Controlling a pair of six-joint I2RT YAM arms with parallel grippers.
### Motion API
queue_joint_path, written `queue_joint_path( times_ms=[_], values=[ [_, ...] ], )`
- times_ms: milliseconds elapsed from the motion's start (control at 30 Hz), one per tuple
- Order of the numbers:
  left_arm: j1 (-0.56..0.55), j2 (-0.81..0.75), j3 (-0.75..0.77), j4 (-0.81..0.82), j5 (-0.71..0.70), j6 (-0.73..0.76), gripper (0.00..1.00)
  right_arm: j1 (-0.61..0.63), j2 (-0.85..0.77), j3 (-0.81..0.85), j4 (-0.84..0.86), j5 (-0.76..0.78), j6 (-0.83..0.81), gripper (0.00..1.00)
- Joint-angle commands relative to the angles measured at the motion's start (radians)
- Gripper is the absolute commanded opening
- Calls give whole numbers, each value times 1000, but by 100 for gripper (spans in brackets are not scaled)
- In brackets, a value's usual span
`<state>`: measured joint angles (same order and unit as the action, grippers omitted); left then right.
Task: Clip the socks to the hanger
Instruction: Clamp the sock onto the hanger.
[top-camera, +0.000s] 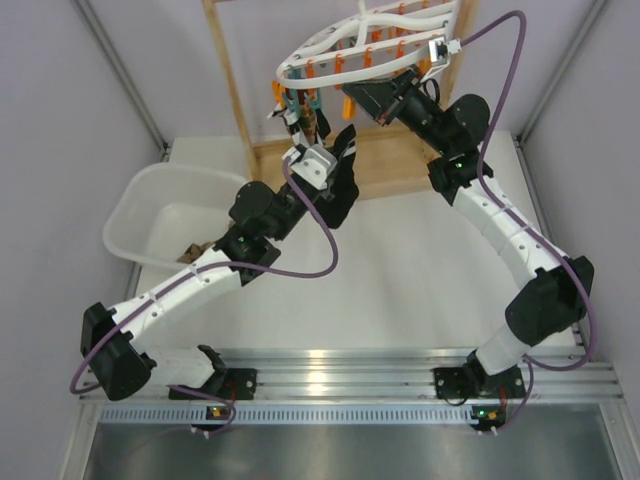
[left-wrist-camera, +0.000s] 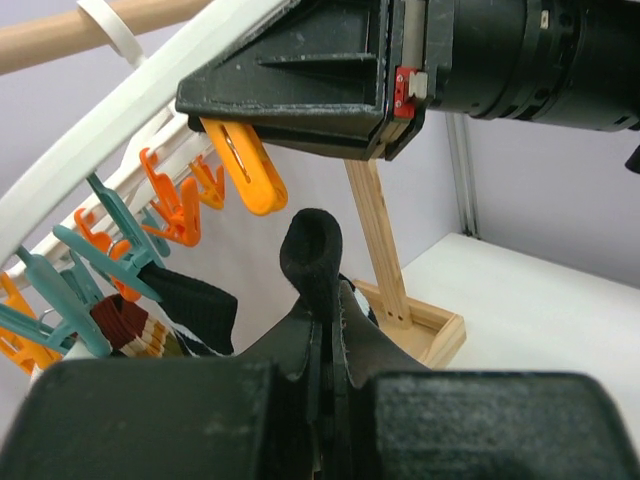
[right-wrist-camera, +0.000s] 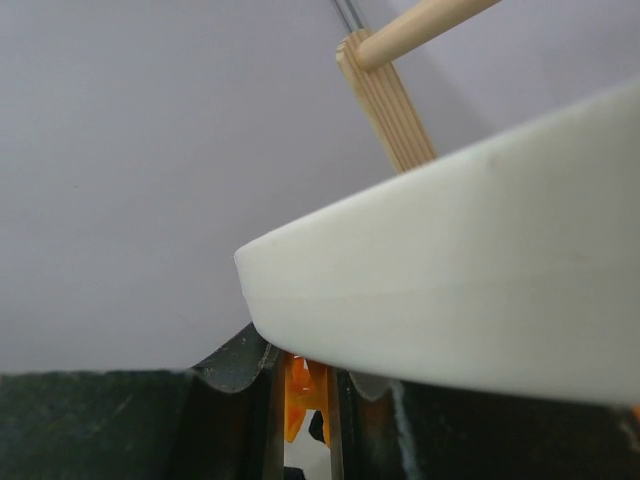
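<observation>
While left end effector (left-wrist-camera: 325, 345) pinches soft black sock (left-wrist-camera: 312, 245), orange peg (left-wrist-camera: 250, 170) above.

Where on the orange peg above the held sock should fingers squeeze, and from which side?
Its upper handle ends, from the side, as the right gripper does: the orange peg hangs mouth down from the hanger, toward the black sock below.

tub (top-camera: 128, 205) left of stand (top-camera: 229, 85), hanger (top-camera: 335, 42) above – sock (top-camera: 342, 182) below
</observation>
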<state>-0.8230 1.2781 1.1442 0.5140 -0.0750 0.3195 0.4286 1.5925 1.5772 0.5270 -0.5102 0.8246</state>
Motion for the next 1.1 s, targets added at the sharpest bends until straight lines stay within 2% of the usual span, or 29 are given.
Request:
queue_joint_path(
  times_ms=[0,300,667,1067],
  values=[
    [13,9,40,-6,-8,-14,0,-13,0,20,47,-21,24,0],
    [51,44,92,1,-14,-13,0,-14,9,12,51,-50,11,0],
    [56,36,72,20,49,24,0,-14,24,26,31,-13,-1,0],
    [56,47,81,66,-8,70,0,-14,30,32,14,-21,-21,0]
  ],
)
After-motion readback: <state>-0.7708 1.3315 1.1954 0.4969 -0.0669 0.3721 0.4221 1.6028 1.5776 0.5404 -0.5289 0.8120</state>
